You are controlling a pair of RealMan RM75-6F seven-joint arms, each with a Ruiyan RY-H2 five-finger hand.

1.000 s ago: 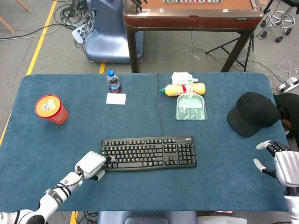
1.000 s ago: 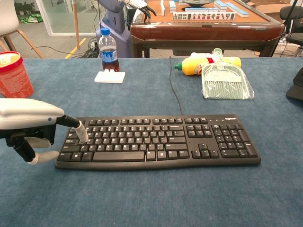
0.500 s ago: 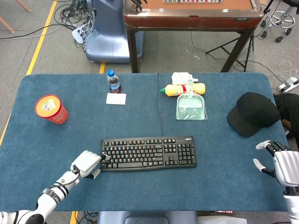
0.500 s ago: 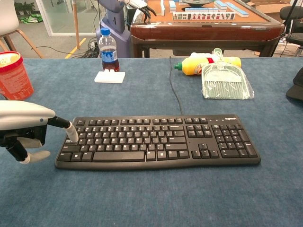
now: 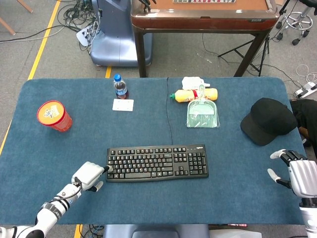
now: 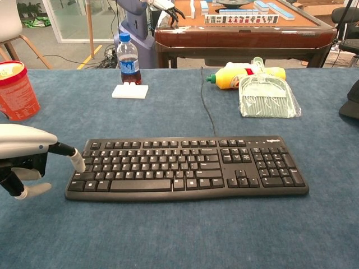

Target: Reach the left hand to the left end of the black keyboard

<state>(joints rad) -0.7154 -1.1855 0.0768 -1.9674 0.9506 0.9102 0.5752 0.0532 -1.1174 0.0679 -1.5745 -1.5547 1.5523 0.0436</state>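
Observation:
The black keyboard (image 5: 157, 162) lies flat in the middle of the blue table, and it fills the centre of the chest view (image 6: 188, 166). My left hand (image 5: 88, 176) sits just off its left end. In the chest view this left hand (image 6: 22, 154) stretches one finger out, and the white fingertip (image 6: 77, 163) is at the keyboard's left edge, by the outermost keys. The thumb hangs below, apart from that finger, and the hand holds nothing. My right hand (image 5: 295, 174) hovers above the table's right front edge with its fingers spread and nothing in it.
A red cup (image 5: 53, 115) stands at the left. A cola bottle (image 5: 120, 87) and a white card (image 5: 123, 104) are behind the keyboard. A yellow bottle (image 5: 194, 95), a green dustpan (image 5: 202, 112) and a black cap (image 5: 269, 120) lie to the right. The keyboard's cable (image 5: 169, 114) runs back across the cloth.
My left hand has slid leftward off the keys, so its fingertip now sits at the keyboard's left edge. The right hand has barely moved.

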